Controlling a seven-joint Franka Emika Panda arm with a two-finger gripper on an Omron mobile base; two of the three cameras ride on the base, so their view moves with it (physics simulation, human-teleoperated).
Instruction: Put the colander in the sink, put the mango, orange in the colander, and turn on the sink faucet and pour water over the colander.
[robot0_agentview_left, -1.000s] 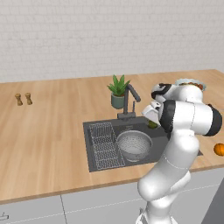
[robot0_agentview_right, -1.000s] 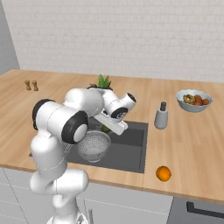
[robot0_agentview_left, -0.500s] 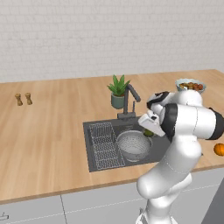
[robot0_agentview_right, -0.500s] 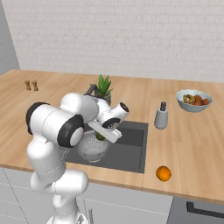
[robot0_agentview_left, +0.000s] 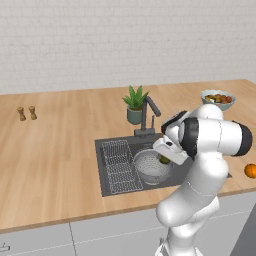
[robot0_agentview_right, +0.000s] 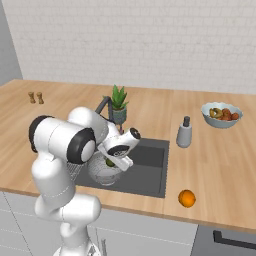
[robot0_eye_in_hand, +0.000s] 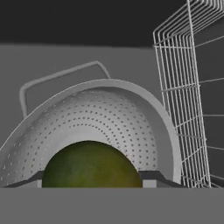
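The silver perforated colander (robot0_agentview_left: 148, 170) (robot0_agentview_right: 103, 174) (robot0_eye_in_hand: 105, 116) sits in the dark sink (robot0_agentview_left: 106, 148) (robot0_agentview_right: 152, 172), right of the wire rack (robot0_agentview_left: 119, 162) (robot0_eye_in_hand: 192, 87). My gripper (robot0_agentview_left: 165, 157) (robot0_agentview_right: 111, 160) (robot0_eye_in_hand: 89, 181) hangs just over the colander's bowl, shut on the dark green mango (robot0_agentview_left: 164, 160) (robot0_agentview_right: 109, 162) (robot0_eye_in_hand: 89, 166). Away on the counter's front right lies the orange (robot0_agentview_left: 250, 171) (robot0_agentview_right: 187, 198). The dark sink faucet (robot0_agentview_left: 148, 114) (robot0_agentview_right: 102, 106) stands behind the basin with its spout angled over it.
A white fruit bowl (robot0_agentview_left: 218, 98) (robot0_agentview_right: 222, 114) stands at the back right. Behind the faucet is a potted plant (robot0_agentview_left: 135, 102) (robot0_agentview_right: 119, 100). A soap dispenser (robot0_agentview_right: 184, 132) stands right of the sink. Two small shakers (robot0_agentview_left: 27, 113) (robot0_agentview_right: 35, 97) are far left.
The hand has carried the mango leftward and down, from beside the faucet at the sink's right to just above the colander. The grip has held the same.
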